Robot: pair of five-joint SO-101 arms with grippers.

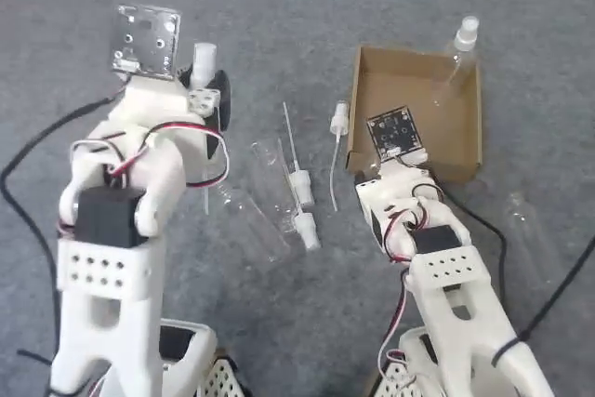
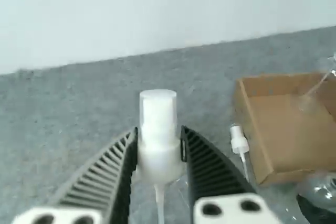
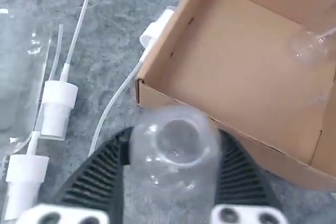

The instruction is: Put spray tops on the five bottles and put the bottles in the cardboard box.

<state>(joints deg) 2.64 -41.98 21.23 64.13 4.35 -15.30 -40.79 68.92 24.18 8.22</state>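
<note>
Bottle (image 3: 178, 135), clear and uncapped: between the jaws of right gripper (image 3: 175, 153), which are opening. Apparently upright, open neck facing the wrist camera, just in front of the near wall of cardboard box (image 3: 252, 66).

Spray top (image 2: 157, 108): clamped at the collar in left gripper (image 2: 157, 136), jaws shut on it, dip tube hanging below. Held at the far left of the table, well apart from the bottle.

In the box's far right corner: capped bottle (image 1: 458, 55), leaning on the rim. On grey table surface (image 1: 279, 44) between the arms: loose spray top (image 1: 339, 121) just beside the box's left wall, second spray top (image 1: 301, 183) and third spray top (image 1: 308, 230) nearer, lying bottle (image 1: 253, 216) to their left. Spare bottle (image 1: 522, 220) right of the box.

Risks, as judged:
- thin dip tube missing the narrow neck or buckling on its rim, from an off-axis approach;
- bottle tilting or slipping under downward push, from the poor hold on a smooth round wall;
- box shoved by the right gripper, from working so near its wall.

View comparison: right wrist view gives the open neck and the jaws on either side of the bottle. Left wrist view gives the collar grip and tube. High view gives instead the gap between the arms and the spare bottle.
</note>
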